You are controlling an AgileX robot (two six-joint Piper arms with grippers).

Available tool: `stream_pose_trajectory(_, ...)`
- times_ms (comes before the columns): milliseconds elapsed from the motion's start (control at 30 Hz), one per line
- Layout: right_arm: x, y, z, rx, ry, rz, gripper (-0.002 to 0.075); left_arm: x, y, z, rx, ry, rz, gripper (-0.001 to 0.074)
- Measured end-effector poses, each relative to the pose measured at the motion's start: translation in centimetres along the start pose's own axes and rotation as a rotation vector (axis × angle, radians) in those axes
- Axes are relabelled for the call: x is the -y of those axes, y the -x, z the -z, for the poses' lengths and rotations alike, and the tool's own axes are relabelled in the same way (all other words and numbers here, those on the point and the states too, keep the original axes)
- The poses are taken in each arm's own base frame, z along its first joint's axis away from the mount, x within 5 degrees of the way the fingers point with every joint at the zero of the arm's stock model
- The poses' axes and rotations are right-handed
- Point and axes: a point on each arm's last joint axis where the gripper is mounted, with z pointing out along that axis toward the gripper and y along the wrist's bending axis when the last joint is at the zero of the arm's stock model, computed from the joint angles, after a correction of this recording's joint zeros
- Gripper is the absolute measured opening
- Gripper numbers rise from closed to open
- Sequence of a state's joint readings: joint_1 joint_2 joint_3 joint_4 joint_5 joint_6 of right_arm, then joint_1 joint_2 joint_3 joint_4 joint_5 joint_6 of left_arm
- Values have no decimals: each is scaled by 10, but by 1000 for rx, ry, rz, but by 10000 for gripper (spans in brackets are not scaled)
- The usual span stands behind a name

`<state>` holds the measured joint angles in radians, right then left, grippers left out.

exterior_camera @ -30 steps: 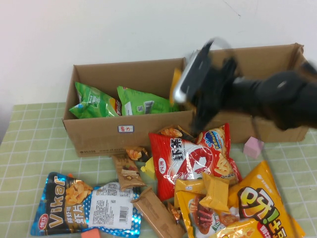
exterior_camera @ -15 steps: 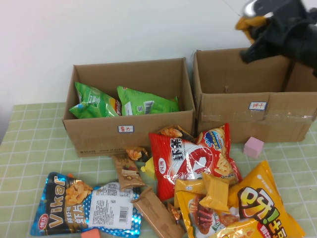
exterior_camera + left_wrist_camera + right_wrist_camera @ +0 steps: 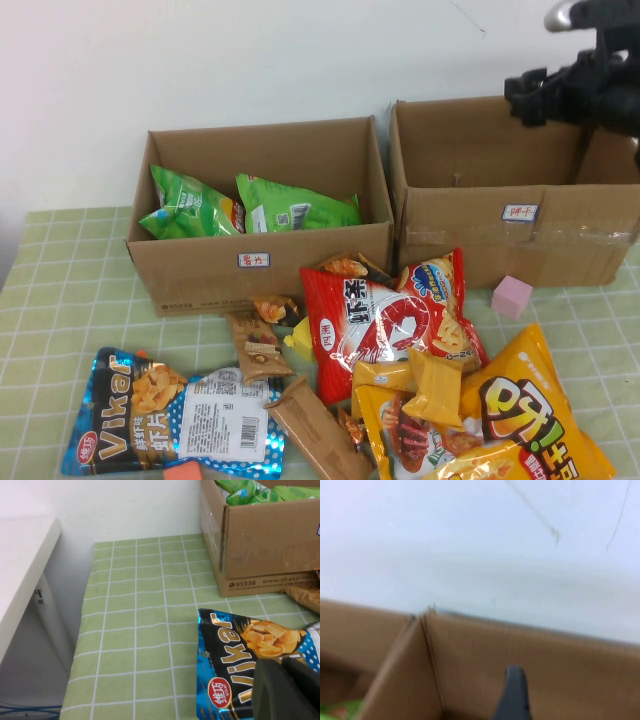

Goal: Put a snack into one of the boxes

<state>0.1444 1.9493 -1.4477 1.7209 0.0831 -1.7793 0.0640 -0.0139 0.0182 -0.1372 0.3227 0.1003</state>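
Two open cardboard boxes stand at the back: the left box holds green snack bags, and the right box shows no contents from here. My right gripper hangs above the right box's back wall, open and empty. In the right wrist view one dark finger shows against the box's inner wall. My left gripper is shut and empty, held up in front of the blue Vikar chip bag, and is out of the high view.
Loose snacks cover the green checked cloth in front of the boxes: a red shrimp-chip bag, an orange bag, the blue Vikar bag, brown bars. A pink block lies by the right box.
My right arm swung from in front of the boxes up and right to above the right box. The yellow snack seen in its gripper half a second ago is gone from it.
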Motion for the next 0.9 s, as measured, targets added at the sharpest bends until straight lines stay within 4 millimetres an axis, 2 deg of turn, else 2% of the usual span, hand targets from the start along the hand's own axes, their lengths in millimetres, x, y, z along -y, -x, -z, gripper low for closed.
stream_pose_trajectory(67,-1,11,9,30,6,4,539,0,0,0,0,0,0,-3)
stream_pose_trajectory(133,-4,25,21,71,15,9,470,0,0,0,0,0,0,-2)
stream_pose_trajectory(233,-9,51,47,150,44,22,308,0,0,0,0,0,0,-3)
stream_pose_trajectory(267,-12,61,60,183,56,28,214,0,0,0,0,0,0,-2)
stream_pose_trajectory(333,-17,73,82,227,81,37,99,0,0,0,0,0,-3,-3)
stream_pose_trajectory(400,-22,80,104,261,104,45,41,0,0,0,0,0,-3,-3)
stream_pose_trajectory(500,-30,82,143,298,124,55,11,0,0,0,0,0,-3,-3)
stream_pose_trajectory(633,-39,60,194,301,130,57,2,0,0,0,0,0,-3,-2)
stream_pose_trajectory(900,-61,-7,287,345,191,77,-1,0,0,0,0,0,-3,-3)
